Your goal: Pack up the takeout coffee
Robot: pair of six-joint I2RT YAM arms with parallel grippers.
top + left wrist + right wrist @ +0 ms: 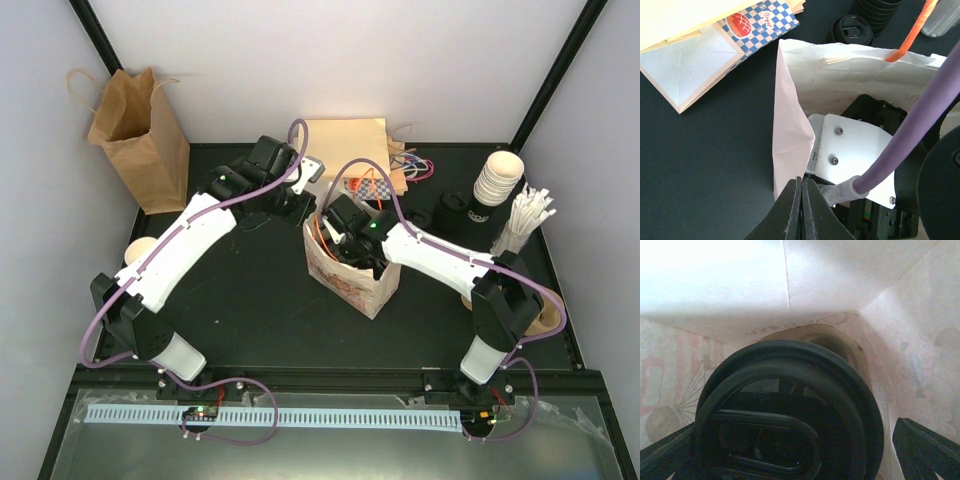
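The takeout coffee shows only in the right wrist view, where its round black lid (790, 405) fills the frame; the cup body is hidden under it. It stands inside the white printed paper bag (350, 285), whose inner walls (740, 285) surround it. My right gripper (357, 243) is down in the bag, its fingers (925, 450) either side of the lid, open around the cup. My left gripper (804, 181) is shut on the bag's left rim (790, 140), at the bag's far left corner (312, 212).
A brown handled bag (140, 135) stands at the back left. Flat manila bags (350, 140) and a checkered bag (755, 20) lie behind the white bag. Stacked cream cups (497, 180), loose black lids (455, 210) and wrapped straws (525, 220) are at the back right.
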